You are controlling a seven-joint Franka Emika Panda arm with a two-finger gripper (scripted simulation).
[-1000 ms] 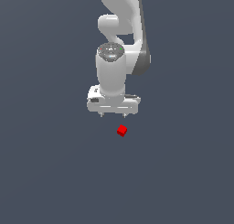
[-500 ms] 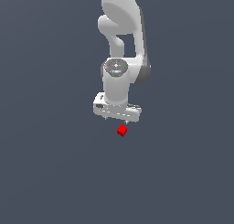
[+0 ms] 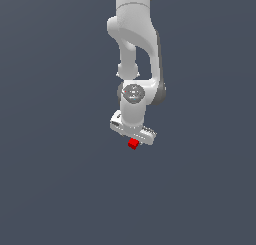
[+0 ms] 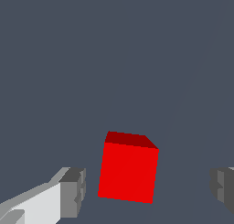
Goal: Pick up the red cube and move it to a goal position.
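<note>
The red cube (image 3: 133, 144) is a tiny bright red block on the dark grey floor, partly covered by the white gripper hand (image 3: 133, 128) directly above it in the exterior view. In the wrist view the cube (image 4: 128, 171) lies between the two fingertips, nearer one finger pad (image 4: 73, 192) than the other (image 4: 222, 189). There is a gap on each side of the cube, so the jaws stand apart and touch nothing. The gripper (image 4: 147, 191) is open around the cube.
The white arm (image 3: 135, 44) rises from the gripper toward the top of the exterior view. The dark grey floor (image 3: 55, 179) spreads on all sides.
The arm has swung and lowered toward the cube. The hand, earlier above and apart from the cube, now sits right over it and hides part of it. The cube has not moved.
</note>
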